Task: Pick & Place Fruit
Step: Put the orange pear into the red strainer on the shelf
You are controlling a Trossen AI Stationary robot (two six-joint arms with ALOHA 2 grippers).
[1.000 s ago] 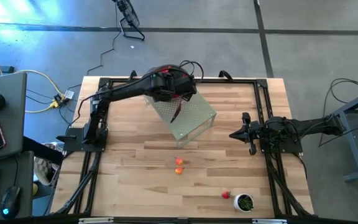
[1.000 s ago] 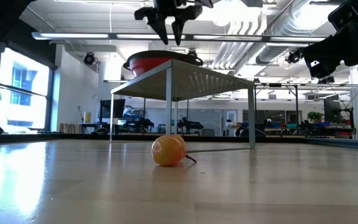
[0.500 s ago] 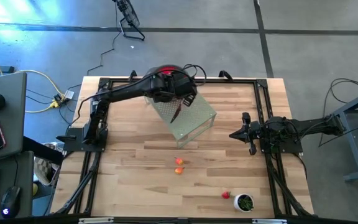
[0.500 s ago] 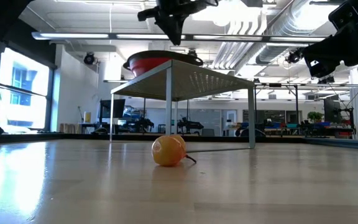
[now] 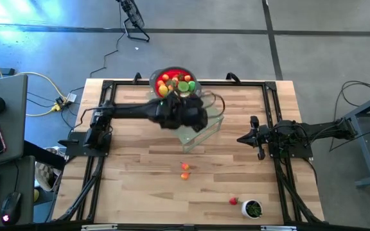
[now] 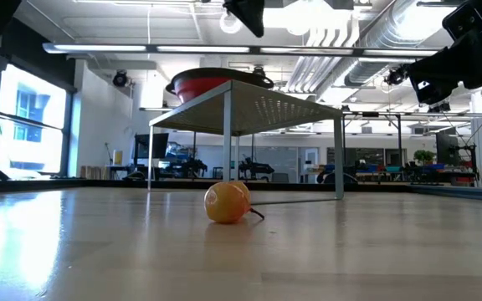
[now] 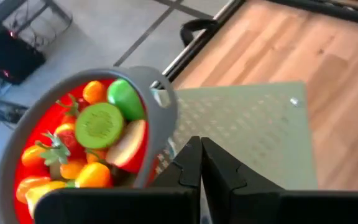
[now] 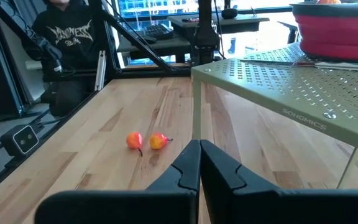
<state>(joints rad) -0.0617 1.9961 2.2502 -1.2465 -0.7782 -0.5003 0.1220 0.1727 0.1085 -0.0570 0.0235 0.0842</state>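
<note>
Wooden bench (image 5: 140, 186) w/ black frame rails, grey floor around, desk w/ cables off to the left. Left arm reaching in from left side over a pale green perforated rack (image 5: 207, 128) at bench rear-centre; left gripper (image 7: 200, 163) above the rack, fingers pressed together, holding nothing. Red bowl (image 5: 154, 80) on the rack's far end, piled w/ fruit (image 5: 175, 83): orange, yellow, red, green pieces, a green slice on top in left wrist view. Low view: bowl seen on rack top, left gripper at upper edge. Two loose pieces on bare bench in front of the rack, touching or nearly so: a red one (image 5: 185, 167) and an orange one (image 5: 185, 175). Further right, near front edge, a red piece (image 5: 234, 201) just beside a small white cup (image 5: 253, 208) w/ green contents. Right gripper (image 5: 241, 138) at right side, right of the rack, apart from it, fingers pressed together, empty. Person in dark top (image 8: 73, 31) beyond bench in right wrist view.
</note>
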